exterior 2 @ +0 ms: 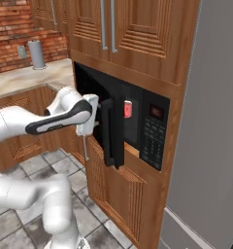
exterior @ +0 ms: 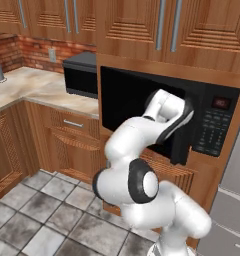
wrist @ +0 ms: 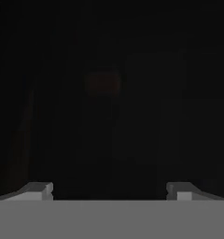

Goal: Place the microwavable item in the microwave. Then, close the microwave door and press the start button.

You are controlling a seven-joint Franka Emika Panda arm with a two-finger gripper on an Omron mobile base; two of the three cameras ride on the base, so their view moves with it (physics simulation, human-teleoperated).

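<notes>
Inside the microwave (exterior 2: 138,121) cavity, at 2 o'clock from the door's free edge in the right base view, we see the red cup (exterior 2: 127,109) standing upright. At 9 o'clock from it, the microwave door (exterior 2: 112,133) stands ajar. Our tool (wrist: 109,189) faces the dark glass with its tips apart and nothing between them. We judge door closing the current step: press flat, near the free edge.

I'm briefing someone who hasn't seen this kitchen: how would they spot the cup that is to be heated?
Find the black microwave set into the wooden cabinetry beside the grey fridge. Behind its half-open door, the small red cup sits inside the dark cavity. It is the one bright red thing there.
</notes>
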